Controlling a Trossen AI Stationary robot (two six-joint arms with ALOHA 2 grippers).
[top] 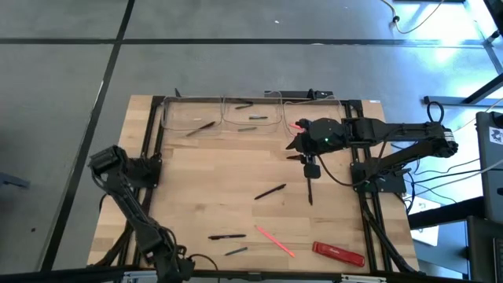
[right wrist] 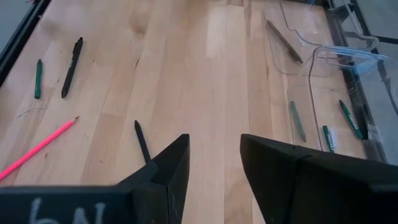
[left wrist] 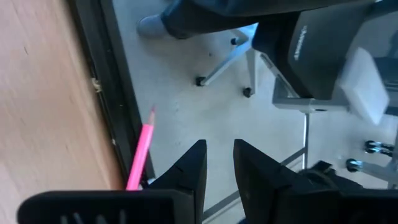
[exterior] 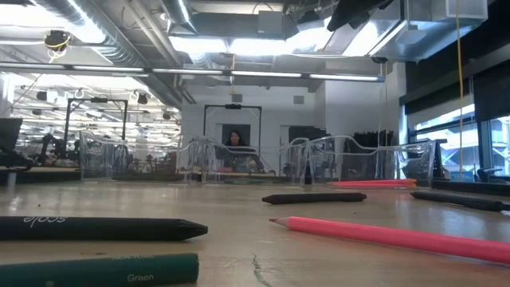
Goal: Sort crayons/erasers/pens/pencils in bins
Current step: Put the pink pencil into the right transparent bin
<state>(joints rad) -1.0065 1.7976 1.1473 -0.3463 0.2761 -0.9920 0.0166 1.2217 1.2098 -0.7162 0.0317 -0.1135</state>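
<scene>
The right gripper (top: 298, 143) hangs spread and empty beside the 3 bins (top: 251, 112); the left gripper (left wrist: 219, 163) moves spread off the table's edge. Loose pencils (top: 270, 192) lie mid-table; a careless reach could roll them away.

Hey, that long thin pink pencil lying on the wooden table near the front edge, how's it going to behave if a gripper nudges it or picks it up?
The long thin pink pencil looks straight and rigid, so it probably stays stiff when lifted. It lies flat on the bare wooden table and looks slim and round, so a sideways nudge may roll it.
</scene>
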